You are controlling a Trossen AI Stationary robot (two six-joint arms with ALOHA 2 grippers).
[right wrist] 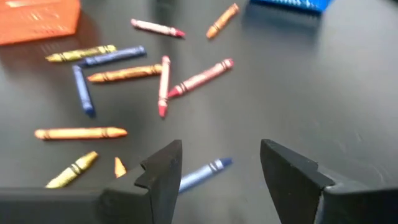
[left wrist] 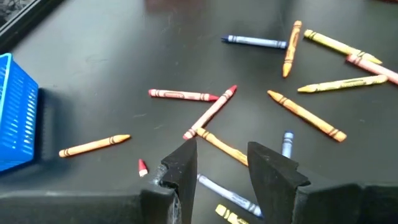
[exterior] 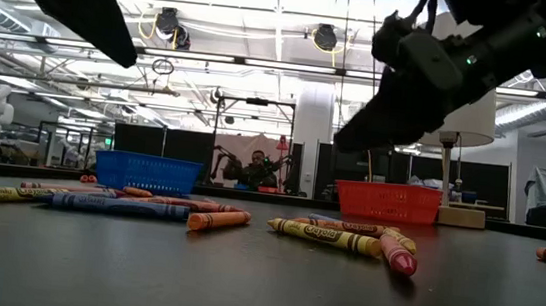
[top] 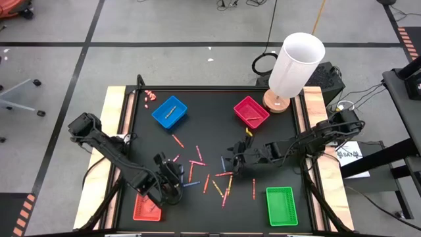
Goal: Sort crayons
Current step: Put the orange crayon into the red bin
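Observation:
Several crayons, red, orange, yellow, pink and blue, lie flat and scattered on the black tabletop between my two grippers. My left gripper hovers open over the near-left part of the scatter. In the left wrist view its fingers stand on either side of an orange crayon and a blue crayon, clear of both. My right gripper hovers open at the scatter's right. A blue crayon lies on the table below the gap between its fingers. Neither gripper holds anything.
A blue tray and a magenta tray stand at the far side, a red tray near left, a green tray near right. A white-shaded lamp stands at the far right corner. Tiny pink-red bits lie far left.

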